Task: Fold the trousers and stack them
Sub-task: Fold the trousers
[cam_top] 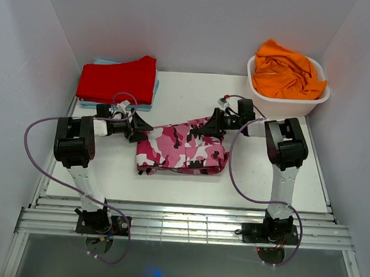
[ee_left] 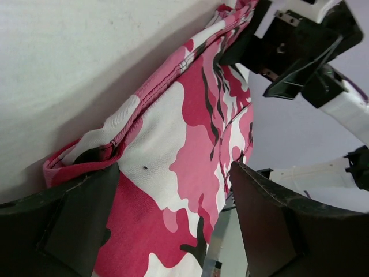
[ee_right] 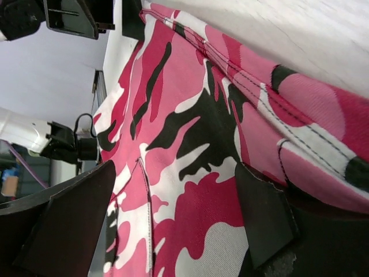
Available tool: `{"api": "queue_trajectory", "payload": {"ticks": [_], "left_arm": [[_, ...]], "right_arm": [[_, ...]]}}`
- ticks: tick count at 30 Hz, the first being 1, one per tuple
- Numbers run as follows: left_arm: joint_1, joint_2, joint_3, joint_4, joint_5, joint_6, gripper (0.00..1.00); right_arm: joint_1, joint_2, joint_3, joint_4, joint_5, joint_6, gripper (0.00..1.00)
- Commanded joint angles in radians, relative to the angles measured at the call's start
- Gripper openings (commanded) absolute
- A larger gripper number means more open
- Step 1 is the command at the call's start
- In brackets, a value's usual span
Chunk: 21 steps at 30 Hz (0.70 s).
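Left gripper (cam_top: 143,128): jaws wide, one end of the folded trousers (cam_top: 184,148) lying between its fingers and stretching ahead of it. Right gripper (cam_top: 212,124): jaws equally wide over the opposite end. Advised: seat every layer between the fingers, then close both together, keeping the edges aligned.

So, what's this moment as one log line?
trousers: on table; left end effector: open, at trousers; right end effector: open, at trousers

place: probably a lab | cues: white enclosure walls (cam_top: 198,26); aluminium rails (cam_top: 186,226)
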Motion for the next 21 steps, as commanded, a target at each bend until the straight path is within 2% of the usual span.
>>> {"api": "queue_trajectory", "payload": {"ticks": [1, 5, 8, 10, 12, 13, 16, 18, 21], "left_arm": [[-0.006, 0.128, 0.047, 0.033, -0.084, 0.007, 0.91], [0.013, 0.147, 0.132, -0.031, -0.078, 0.092, 0.88], [0.037, 0.104, 0.253, -0.169, -0.063, 0.228, 0.89], [0.043, 0.062, 0.326, -0.297, -0.011, 0.303, 0.93], [0.042, -0.022, 0.337, -0.399, 0.032, 0.368, 0.95], [0.042, -0.054, 0.331, -0.427, 0.072, 0.374, 0.95], [0.039, -0.201, 0.24, -0.474, 0.158, 0.373, 0.95], [0.026, -0.307, 0.126, -0.474, 0.179, 0.359, 0.95], [0.0, -0.373, -0.01, -0.468, 0.233, 0.331, 0.94]], "right_arm": [[-0.022, 0.047, -0.088, 0.159, 0.028, 0.117, 0.9], [-0.029, 0.024, -0.139, 0.196, 0.025, 0.136, 0.9], [-0.042, -0.043, -0.127, 0.17, 0.015, 0.119, 0.9], [-0.049, -0.121, -0.101, 0.118, -0.006, 0.101, 0.9], [-0.054, -0.218, -0.087, 0.059, -0.018, 0.067, 0.9], [-0.054, -0.253, -0.082, -0.025, -0.025, 0.015, 0.9], [-0.049, -0.382, -0.111, -0.132, -0.05, -0.025, 0.9], [-0.039, -0.46, -0.187, -0.158, -0.066, -0.036, 0.9], [-0.01, -0.517, -0.281, -0.238, -0.107, -0.086, 0.9]]}}
